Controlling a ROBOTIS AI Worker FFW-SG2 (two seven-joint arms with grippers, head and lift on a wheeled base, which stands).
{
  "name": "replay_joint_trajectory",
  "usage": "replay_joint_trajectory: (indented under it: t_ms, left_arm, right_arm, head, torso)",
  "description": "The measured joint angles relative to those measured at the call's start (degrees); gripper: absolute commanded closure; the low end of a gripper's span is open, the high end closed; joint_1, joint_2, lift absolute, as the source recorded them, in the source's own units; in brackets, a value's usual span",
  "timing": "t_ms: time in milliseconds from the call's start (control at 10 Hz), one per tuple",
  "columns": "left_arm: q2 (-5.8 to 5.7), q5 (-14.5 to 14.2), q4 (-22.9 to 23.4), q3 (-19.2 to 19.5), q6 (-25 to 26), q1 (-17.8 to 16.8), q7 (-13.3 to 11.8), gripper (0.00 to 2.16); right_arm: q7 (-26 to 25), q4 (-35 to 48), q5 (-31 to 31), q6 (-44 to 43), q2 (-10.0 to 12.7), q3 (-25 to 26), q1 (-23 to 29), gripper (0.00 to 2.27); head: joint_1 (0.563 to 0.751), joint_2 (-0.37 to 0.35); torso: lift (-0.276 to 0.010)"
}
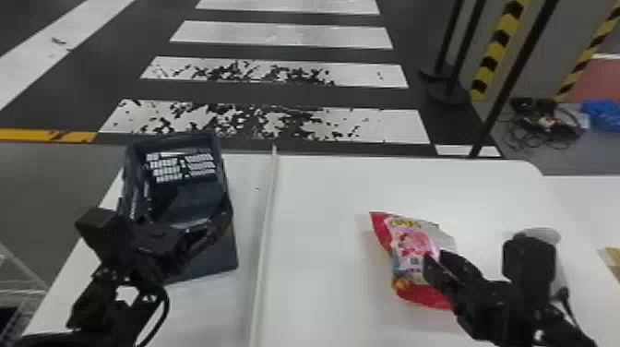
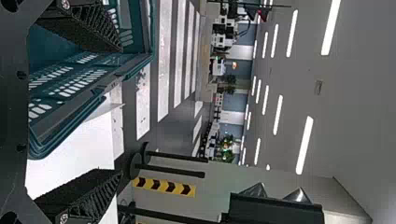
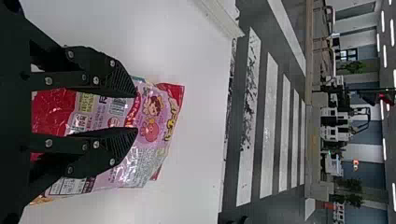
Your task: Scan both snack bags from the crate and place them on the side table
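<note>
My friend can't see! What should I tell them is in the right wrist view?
A shiny red and pink snack bag lies on a white table, with the robot's right gripper closing on it. Past the table, white stripes cross a dark floor.

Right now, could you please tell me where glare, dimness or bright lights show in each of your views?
Right wrist view: silvery glints on the shiny red-and-pink plastic snack bag, strongest on its printed, creased lower part; head view: dim inside the dark blue slotted plastic crate; left wrist view: bright white ceiling light strips.
</note>
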State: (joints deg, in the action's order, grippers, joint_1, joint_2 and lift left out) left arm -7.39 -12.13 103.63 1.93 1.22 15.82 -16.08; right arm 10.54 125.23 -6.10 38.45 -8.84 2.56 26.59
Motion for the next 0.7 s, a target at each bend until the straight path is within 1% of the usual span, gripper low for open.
replay_joint_trajectory:
  t_ms: [100, 200, 300, 500, 700]
  left_arm:
    - [-0.02, 0.0, -0.01, 0.0, -0.01, 0.0, 0.0, 0.08]
    - [-0.04, 0.0, -0.06, 0.0, -0.02, 0.0, 0.0, 0.08]
    - [-0.03, 0.0, -0.2, 0.0, -0.03, 0.0, 0.0, 0.08]
    - [0.0, 0.08, -0.35, 0.0, -0.03, 0.0, -0.05, 0.08]
    - [0.01, 0.09, -0.38, 0.0, -0.41, 0.03, -0.09, 0.08]
  right_arm:
    - [0.14, -0.49, -1.16, -0.15, 0.18, 0.24, -0.28, 2.26]
    - [1.26, -1.08, -1.61, -0.69, 0.28, 0.27, -0.52, 2.26]
    - [4.07, -2.41, -1.67, -2.45, 0.36, 0.24, -1.05, 2.26]
    - [5.66, -6.35, -1.6, -5.59, 0.75, -0.15, -3.18, 2.26]
    - [6.96, -9.96, -1.29, -6.83, 0.91, -0.45, -5.62, 2.26]
  head:
    - [0.695, -0.012]
    - [0.695, -0.007]
    - [0.695, 0.006]
    - [0.695, 0.013]
    - [0.695, 0.017]
  torso:
    - [-0.095]
    - [-0.095]
    - [-0.095]
    - [-0.095]
    - [-0.095]
